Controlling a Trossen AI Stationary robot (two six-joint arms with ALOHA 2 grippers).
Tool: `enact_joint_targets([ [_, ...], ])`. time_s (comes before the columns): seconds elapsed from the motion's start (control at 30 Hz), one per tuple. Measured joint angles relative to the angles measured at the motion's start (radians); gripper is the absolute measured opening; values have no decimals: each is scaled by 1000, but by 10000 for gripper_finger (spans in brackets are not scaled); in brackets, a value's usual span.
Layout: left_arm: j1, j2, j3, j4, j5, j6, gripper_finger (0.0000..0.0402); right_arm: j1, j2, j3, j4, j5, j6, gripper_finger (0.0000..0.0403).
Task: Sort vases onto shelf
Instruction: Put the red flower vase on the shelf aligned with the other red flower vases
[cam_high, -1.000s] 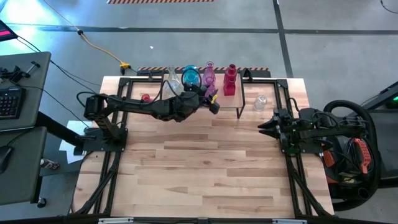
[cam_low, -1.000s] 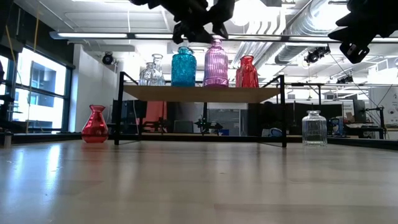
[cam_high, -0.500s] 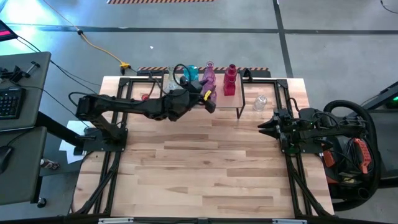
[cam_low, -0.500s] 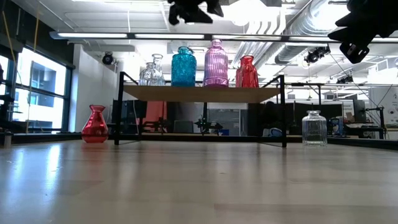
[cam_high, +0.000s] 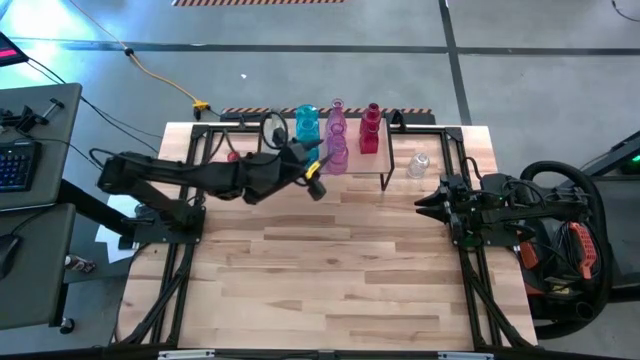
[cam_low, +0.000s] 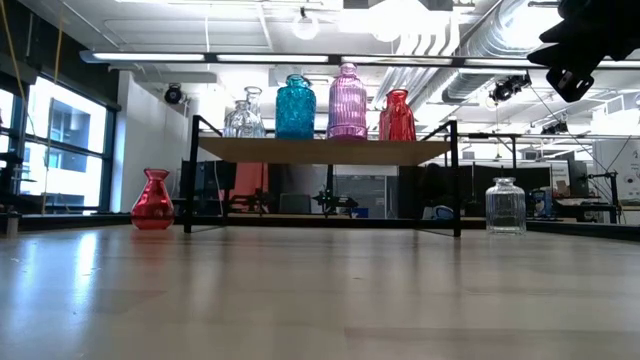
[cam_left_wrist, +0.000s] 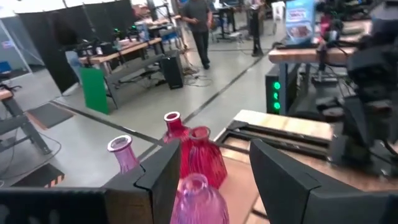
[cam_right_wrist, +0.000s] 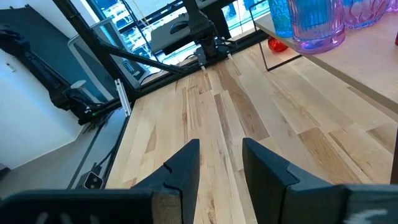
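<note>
L end effector (cam_high: 316, 178) empty, fingers apart, near shelf (cam_high: 385, 160) front; clear vase (cam_high: 419, 164) on desk (cam_high: 330, 270) beside shelf; R end effector (cam_high: 428, 200) fingers apart, empty.

Wide bare tabletop (cam_high: 330, 270) across the lower two thirds of the high view, free for passage. Upper centre crowded: shelf (cam_low: 320, 150) carrying a clear vase (cam_low: 243, 115), teal vase (cam_low: 295, 106), pink vase (cam_low: 347, 102) and red vase (cam_low: 397, 116) close together, narrow gaps only. Red round vase (cam_low: 152, 200) standing left of the shelf, clear jar (cam_low: 505, 206) right of it. Open space beneath the shelf top between its legs.
</note>
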Motion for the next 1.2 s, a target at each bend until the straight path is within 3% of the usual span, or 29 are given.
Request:
enact_joint_targets([
  [0.2,-39,-80,0,-195,-4,-13,179,0,0,0,0,-1,0,104],
  [0.43,-55,-173,0,-506,-4,-152,180,0,0,0,0,-6,0,104],
  [0.83,-54,-294,0,-932,66,-289,180,0,0,0,0,-3,0,104],
  [1.2,57,-328,0,-1303,167,-291,180,0,0,0,0,1,0,104],
])
